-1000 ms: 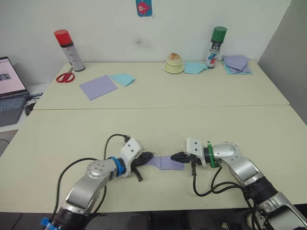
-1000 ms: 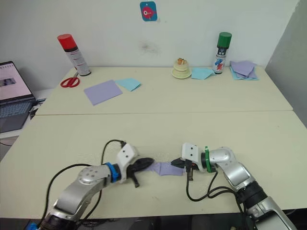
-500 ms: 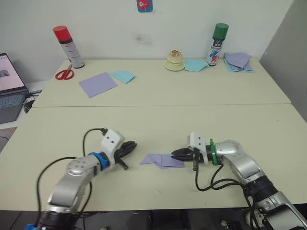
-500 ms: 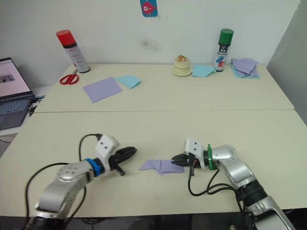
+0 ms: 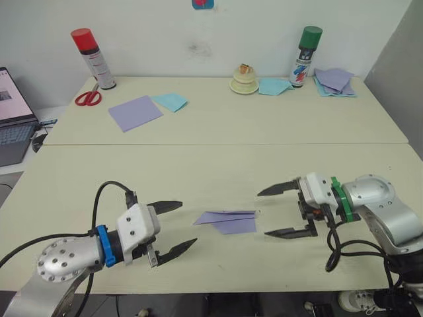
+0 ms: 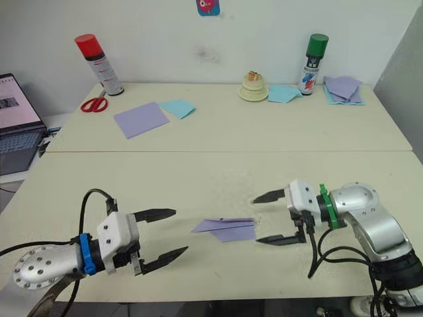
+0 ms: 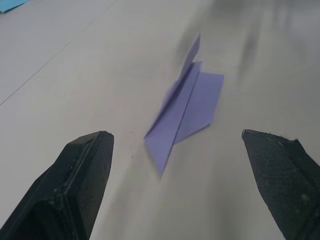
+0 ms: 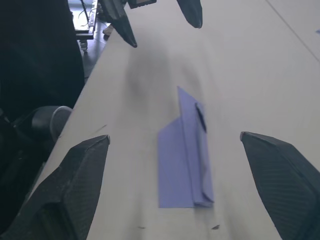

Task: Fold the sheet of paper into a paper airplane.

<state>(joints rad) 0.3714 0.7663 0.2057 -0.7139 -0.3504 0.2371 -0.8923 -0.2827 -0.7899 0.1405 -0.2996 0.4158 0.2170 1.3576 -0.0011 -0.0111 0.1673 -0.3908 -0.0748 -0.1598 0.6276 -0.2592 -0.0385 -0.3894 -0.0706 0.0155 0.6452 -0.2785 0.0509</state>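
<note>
Folded plane lies free on the near table, between two spread grippers.

The plane is a lavender pointed wedge of layered flaps, nose toward the left, lying flat and untouched; the left gripper sits just left of it with fingers spread wide, pointing at it; the right gripper sits just right of it, fingers likewise wide apart, aimed back at it; at the far side, a red-capped can and scissors on the left, a lavender square and blue sheet beside them; far right, a green-capped can next to a paper stack; a laptop at the left edge.
</note>
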